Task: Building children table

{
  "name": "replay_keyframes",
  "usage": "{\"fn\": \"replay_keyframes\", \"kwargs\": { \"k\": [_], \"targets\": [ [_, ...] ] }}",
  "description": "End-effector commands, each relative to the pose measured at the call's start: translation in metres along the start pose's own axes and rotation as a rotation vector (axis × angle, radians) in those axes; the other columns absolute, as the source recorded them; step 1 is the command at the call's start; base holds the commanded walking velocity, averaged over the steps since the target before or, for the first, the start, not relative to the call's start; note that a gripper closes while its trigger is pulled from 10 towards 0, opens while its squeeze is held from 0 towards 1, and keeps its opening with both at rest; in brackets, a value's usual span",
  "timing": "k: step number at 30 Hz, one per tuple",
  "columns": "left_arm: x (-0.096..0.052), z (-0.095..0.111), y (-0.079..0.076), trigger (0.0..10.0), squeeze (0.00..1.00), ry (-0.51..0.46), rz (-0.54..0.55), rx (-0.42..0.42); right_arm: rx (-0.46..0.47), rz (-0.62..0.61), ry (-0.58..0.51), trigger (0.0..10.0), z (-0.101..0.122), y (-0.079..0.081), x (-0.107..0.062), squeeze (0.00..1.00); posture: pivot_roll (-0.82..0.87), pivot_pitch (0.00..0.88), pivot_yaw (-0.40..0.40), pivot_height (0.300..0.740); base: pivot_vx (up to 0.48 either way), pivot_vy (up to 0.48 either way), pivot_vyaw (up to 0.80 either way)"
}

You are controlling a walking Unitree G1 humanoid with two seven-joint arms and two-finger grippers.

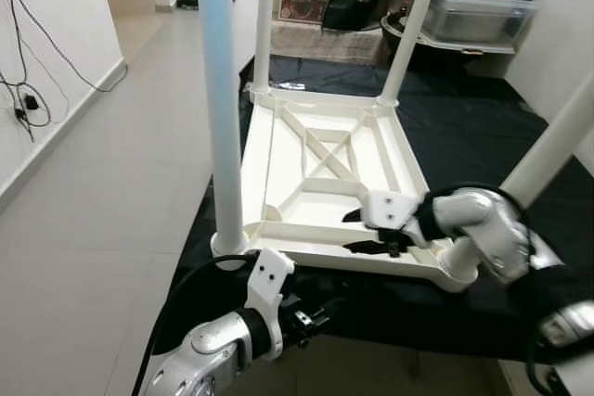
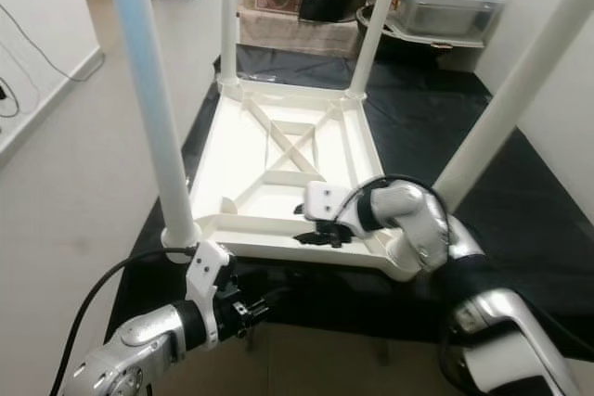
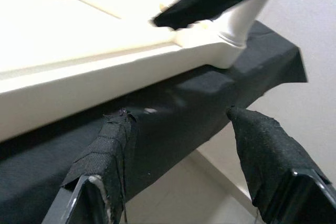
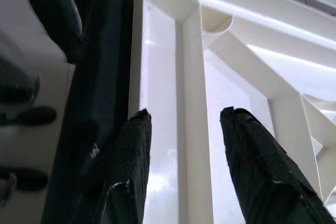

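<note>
A white children's table (image 1: pixel 320 159) lies upside down on a black cloth, its four legs pointing up. The near left leg (image 1: pixel 221 108) and near right leg (image 1: pixel 548 150) rise close to me. My right gripper (image 1: pixel 364 231) is at the table's near rim, open, with one finger on each side of the rim rib (image 4: pixel 185 77) and gaps on both sides. My left gripper (image 1: pixel 320 314) hangs lower, in front of the cloth's front edge and below the rim. It is open with nothing between its fingers (image 3: pixel 105 150).
The black cloth (image 1: pixel 464 127) covers the low surface under the table and drops off at the front. A shelf with a clear storage box (image 1: pixel 473 11) stands at the back right. Cables (image 1: pixel 23 90) hang on the left wall, beside bare floor (image 1: pixel 93 192).
</note>
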State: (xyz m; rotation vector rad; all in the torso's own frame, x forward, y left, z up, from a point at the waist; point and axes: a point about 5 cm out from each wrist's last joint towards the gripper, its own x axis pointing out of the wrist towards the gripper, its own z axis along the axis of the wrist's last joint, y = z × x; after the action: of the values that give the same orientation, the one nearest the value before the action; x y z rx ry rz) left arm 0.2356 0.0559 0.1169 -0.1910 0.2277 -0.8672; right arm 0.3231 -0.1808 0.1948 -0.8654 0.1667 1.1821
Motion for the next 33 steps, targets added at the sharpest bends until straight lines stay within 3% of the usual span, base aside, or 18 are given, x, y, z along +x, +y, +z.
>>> {"fn": "replay_keyframes", "kwargs": {
  "k": [1,3,6,8,10,12,17,18,22,25,30,33],
  "targets": [
    [0.003,-0.003,0.001,10.0,0.00,0.007,-0.008,0.001,0.048,-0.115,-0.098,10.0,0.014,0.002,-0.012,0.00,0.16,0.012,-0.078,0.740,0.000,0.000,0.00],
    [0.003,-0.002,0.002,10.0,0.00,0.007,-0.009,0.003,0.072,-0.164,-0.131,10.0,0.018,0.004,-0.014,0.00,0.16,0.012,-0.078,0.740,0.000,0.000,0.00],
    [0.005,-0.002,0.005,10.0,0.00,0.007,0.003,0.024,0.244,-0.437,-0.269,10.0,0.030,0.007,-0.010,0.00,0.15,0.000,-0.069,0.740,0.000,0.000,0.00],
    [0.005,-0.002,0.006,10.0,0.00,0.007,0.006,0.028,0.281,-0.479,-0.284,10.0,0.031,0.007,-0.009,0.00,0.15,0.000,-0.069,0.740,0.000,0.000,0.00],
    [0.006,-0.002,0.008,10.0,0.00,0.008,0.014,0.038,0.285,-0.579,-0.300,10.0,0.034,0.015,-0.004,0.00,0.16,0.000,-0.063,0.740,0.000,0.000,0.00],
    [0.007,-0.004,0.012,10.0,0.00,0.018,0.023,0.051,0.378,-0.695,-0.369,10.0,0.038,0.029,0.004,0.00,0.16,0.000,-0.050,0.740,0.000,0.000,0.00],
    [0.008,-0.005,0.017,10.0,0.00,0.026,0.030,0.067,0.474,-0.861,-0.443,10.0,0.038,0.046,0.006,0.00,0.16,0.000,-0.040,0.740,0.000,0.000,0.00],
    [0.008,-0.005,0.017,10.0,0.00,0.026,0.030,0.067,0.474,-0.861,-0.443,10.0,0.038,0.046,0.006,0.00,0.16,0.000,-0.040,0.740,0.000,0.000,0.00],
    [0.008,-0.004,0.026,10.0,0.00,0.017,0.093,0.145,0.607,-1.072,-0.263,10.0,0.008,0.088,0.002,0.00,0.16,0.000,-0.022,0.740,0.000,0.000,0.00],
    [0.009,-0.004,0.027,10.0,0.00,0.017,0.099,0.156,0.644,-1.112,-0.239,10.0,0.005,0.094,0.000,0.00,0.16,0.000,-0.022,0.740,0.000,0.000,0.00],
    [0.012,-0.006,0.033,10.0,0.00,0.026,0.134,0.196,0.664,-1.283,-0.123,10.0,0.000,0.111,-0.004,0.00,0.15,0.000,-0.015,0.740,0.000,-0.123,0.00],
    [0.012,-0.007,0.034,10.0,0.00,0.030,0.138,0.201,0.672,-1.287,-0.120,10.0,0.000,0.114,-0.002,0.00,0.15,0.000,-0.014,0.740,0.000,-0.480,0.00]
  ]
}}
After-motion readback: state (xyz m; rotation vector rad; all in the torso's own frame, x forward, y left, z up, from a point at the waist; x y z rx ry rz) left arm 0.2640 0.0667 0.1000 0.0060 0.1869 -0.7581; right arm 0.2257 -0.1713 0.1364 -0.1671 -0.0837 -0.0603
